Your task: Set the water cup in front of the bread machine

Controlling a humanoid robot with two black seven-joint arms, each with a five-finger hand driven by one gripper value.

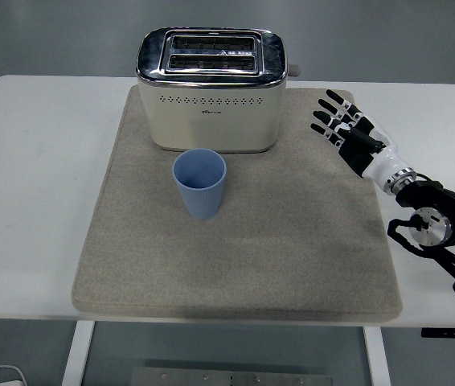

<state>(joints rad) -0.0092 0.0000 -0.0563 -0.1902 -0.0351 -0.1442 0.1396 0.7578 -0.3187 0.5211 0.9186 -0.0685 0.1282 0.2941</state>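
Note:
A light blue water cup (200, 184) stands upright on the beige mat (292, 241), just in front of the cream and chrome bread machine (211, 90). My right hand (342, 124) hovers over the mat's right edge, well to the right of the cup, with fingers spread and holding nothing. My left arm is out of view.
The white table (43, 185) extends to the left and right of the mat. The bread machine has a lever knob (295, 71) on its right side, near my right hand's height.

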